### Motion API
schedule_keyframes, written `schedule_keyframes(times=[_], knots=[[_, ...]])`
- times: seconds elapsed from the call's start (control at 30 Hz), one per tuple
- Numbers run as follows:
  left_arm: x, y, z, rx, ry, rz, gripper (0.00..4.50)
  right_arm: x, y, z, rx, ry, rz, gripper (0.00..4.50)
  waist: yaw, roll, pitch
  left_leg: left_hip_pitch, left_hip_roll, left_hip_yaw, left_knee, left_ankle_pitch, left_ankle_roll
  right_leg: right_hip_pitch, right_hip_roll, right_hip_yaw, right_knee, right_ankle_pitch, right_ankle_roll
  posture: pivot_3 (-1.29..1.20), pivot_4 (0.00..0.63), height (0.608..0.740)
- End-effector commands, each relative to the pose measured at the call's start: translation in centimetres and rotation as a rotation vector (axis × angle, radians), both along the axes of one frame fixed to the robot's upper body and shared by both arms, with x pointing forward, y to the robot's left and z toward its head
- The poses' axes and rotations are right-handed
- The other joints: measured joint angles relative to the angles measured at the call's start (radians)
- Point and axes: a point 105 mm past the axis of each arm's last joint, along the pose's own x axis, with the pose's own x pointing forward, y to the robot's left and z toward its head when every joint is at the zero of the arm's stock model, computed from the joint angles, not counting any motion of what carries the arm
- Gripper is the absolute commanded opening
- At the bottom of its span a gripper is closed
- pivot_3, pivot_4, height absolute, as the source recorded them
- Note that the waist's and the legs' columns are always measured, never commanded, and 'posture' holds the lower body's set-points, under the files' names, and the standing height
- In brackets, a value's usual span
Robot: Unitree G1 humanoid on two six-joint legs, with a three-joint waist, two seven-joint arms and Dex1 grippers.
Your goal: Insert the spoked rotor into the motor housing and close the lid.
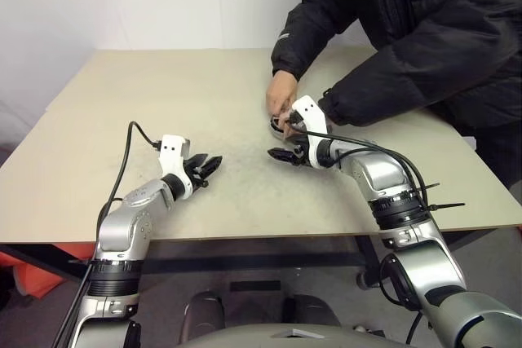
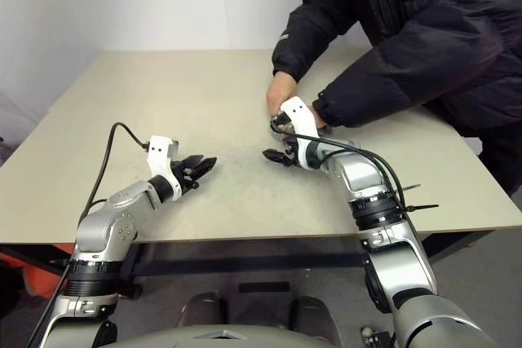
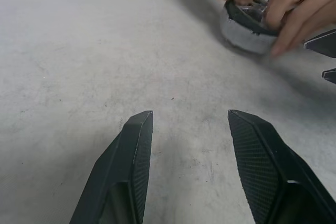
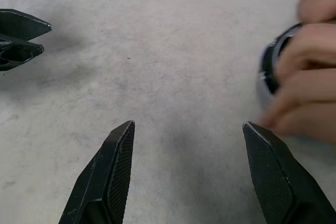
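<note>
The motor housing (image 3: 242, 31) is a squat silver round part on the table, held by both of a person's hands (image 1: 281, 95). A dark round piece lies on top of it under the fingers. I cannot tell whether that piece is the spoked rotor or the lid. My right gripper (image 1: 277, 155) hovers open just in front of the housing, with nothing between its fingers (image 4: 118, 150). My left gripper (image 1: 214, 165) is open and empty over bare table, well to the left of the housing. Its tips point toward the right gripper.
The person in a black jacket (image 1: 424, 30) leans over the table's far right side, arms reaching in to the middle. The beige table (image 1: 163, 95) stretches wide to the left and back. Its front edge (image 1: 245, 238) runs just under my forearms.
</note>
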Motion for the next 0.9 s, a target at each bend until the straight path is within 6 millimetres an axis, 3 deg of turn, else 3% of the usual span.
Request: schedule_keyframes(times=[0.03,0.9], knots=[[0.43,-0.28,1.73,0.002,-0.071,-0.014,2.42,0.2,0.01,1.89,0.013,-0.078,0.006,3.66,0.0,0.0,0.0,0.0,0.0,0.0,0.0,0.0,0.0,0.0,0.0,0.0,0.0,0.0,0.0,0.0,0.0,0.74],[0.32,0.04,1.5,0.005,-0.064,0.001,2.42,0.23,-0.05,1.58,0.014,-0.073,-0.012,3.66,0.0,0.0,0.0,0.0,0.0,0.005,0.0,0.0,0.0,0.0,0.0,0.0,0.0,0.0,0.0,0.0,0.0,0.74]])
